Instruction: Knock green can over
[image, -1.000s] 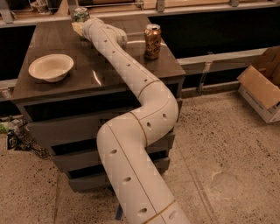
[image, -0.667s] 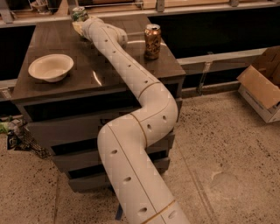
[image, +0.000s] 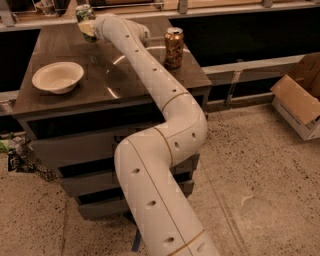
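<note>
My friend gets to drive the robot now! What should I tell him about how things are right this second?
Gripper: at the far left corner of the table, closed on the green can, with the arm stretched across.
Green can: looks upright at the back edge, not knocked over yet.
Orange-gold can stands on the right, white bowl on the left; leave both alone.
Done: the reach. Left: push the green can over.

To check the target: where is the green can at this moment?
In the camera view, the green can stands at the table's far left edge, beyond the bowl; the pincer is closed on it.
</note>
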